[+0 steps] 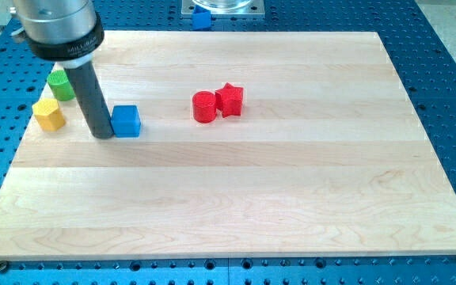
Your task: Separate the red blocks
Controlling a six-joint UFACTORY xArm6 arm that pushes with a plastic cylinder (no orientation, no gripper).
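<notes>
Two red blocks, the red cylinder [203, 106] and red star [229, 100], sit touching near the board's top middle, well to the view's right of my tip [103, 135] (no jaws, holding nothing), which touches the blue cube [126, 121].

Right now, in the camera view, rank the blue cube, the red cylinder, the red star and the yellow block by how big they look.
1. Blue cube, largest.
2. Yellow block, slightly smaller.
3. Red cylinder and red star: too alike to rank; they sit farther up the view, which may shrink them.

My tip touches the blue cube's left side.
</notes>
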